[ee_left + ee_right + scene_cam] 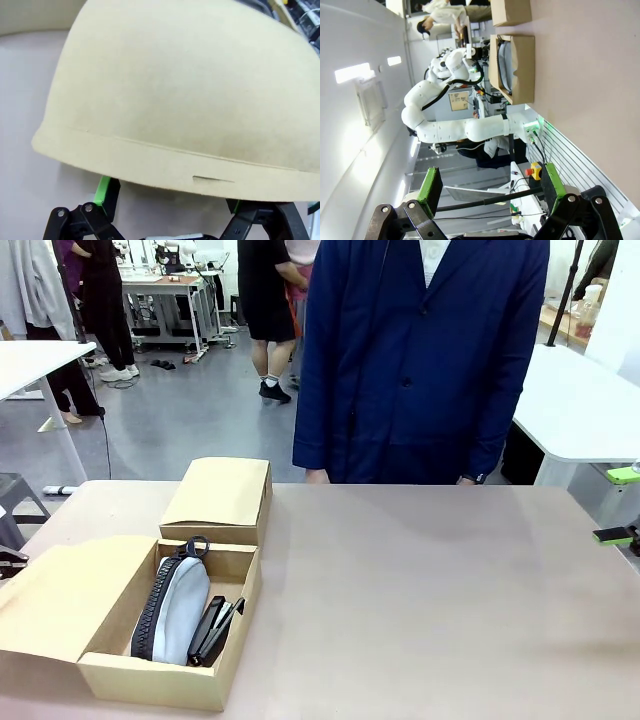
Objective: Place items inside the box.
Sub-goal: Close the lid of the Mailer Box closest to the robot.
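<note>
The box [150, 680] stands at the table's front left, its wide lid flap [60, 600] folded out to the left. Inside lie a grey pouch [185, 610] with a dark zipped band along its left side and a black stapler [212, 632]. I cannot tell whether the dark band is the navy pouch. My left gripper [167, 202] is open, its green pads [103, 192] just under the flap's edge [165, 165]. At the table's right edge my right gripper [618, 506] is open and holds nothing; it also appears in its own wrist view [491, 186].
A smaller closed cardboard box [220, 495] stands right behind the open one. A person in a navy coat [420, 360] stands at the far edge, both hands [316, 476] near the table. The right wrist view looks across at the left arm [470, 127] and both boxes [522, 65].
</note>
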You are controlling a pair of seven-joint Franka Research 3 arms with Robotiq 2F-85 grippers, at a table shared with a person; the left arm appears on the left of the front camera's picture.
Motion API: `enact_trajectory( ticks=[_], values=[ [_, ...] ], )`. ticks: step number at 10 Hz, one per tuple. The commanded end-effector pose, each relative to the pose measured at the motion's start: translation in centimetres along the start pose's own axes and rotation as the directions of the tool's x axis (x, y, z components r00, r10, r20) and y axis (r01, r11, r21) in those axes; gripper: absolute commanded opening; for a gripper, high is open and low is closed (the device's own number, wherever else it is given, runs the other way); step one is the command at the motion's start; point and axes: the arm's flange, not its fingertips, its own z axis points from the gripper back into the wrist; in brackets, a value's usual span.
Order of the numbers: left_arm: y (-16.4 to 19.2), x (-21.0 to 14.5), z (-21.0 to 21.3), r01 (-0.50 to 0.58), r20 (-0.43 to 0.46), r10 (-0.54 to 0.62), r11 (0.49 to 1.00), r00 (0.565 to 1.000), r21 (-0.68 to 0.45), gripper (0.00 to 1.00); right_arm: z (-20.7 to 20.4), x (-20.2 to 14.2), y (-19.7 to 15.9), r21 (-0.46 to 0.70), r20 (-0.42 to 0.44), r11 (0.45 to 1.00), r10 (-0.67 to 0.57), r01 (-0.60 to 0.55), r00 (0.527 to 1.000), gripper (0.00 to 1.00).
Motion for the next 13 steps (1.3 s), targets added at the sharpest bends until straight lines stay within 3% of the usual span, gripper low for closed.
enact_trajectory(
  ticks=[1,3,5,7,9,11,13],
  values=[
    [0.2,0.2,1.3,0.016,0.1,-0.015,1.0,0.995,-0.014,1.0,0.1,-0.1,0.0,-0.014,0.0,1.0,0.013,-0.013,1.0,1.0],
    [-0.6,1.5,1.6,0.044,0.225,-0.024,0.995,0.974,-0.086,1.0,0.1,-0.1,0.0,-0.014,0.0,1.0,0.013,-0.013,1.0,1.0],
    [-1.7,2.9,1.4,0.083,0.291,-0.045,0.989,0.956,-0.122,1.0,0.1,-0.1,0.0,-0.014,0.0,1.0,0.013,-0.013,1.0,1.0],
    [-2.8,5.0,2.9,0.116,0.353,-0.083,0.99,0.932,-0.074,1.0,0.1,-0.1,0.0,-0.014,0.0,1.0,0.013,-0.013,1.0,1.0],
    [-5.6,9.1,5.1,0.17,0.475,-0.124,0.984,0.871,-0.056,1.0,0.1,-0.1,0.0,-0.014,0.0,1.0,0.013,-0.013,1.0,1.0],
    [-8.6,13.0,4.7,0.209,0.55,-0.104,0.969,0.829,-0.132,1.0,0.1,-0.1,0.0,-0.014,0.0,1.0,0.013,-0.013,1.0,1.0],
    [-11.6,17.0,2.0,0.278,0.558,-0.12,0.938,0.821,-0.206,1.0,0.1,-0.1,0.0,-0.014,0.0,1.0,0.013,-0.013,1.0,1.0]
  ],
)
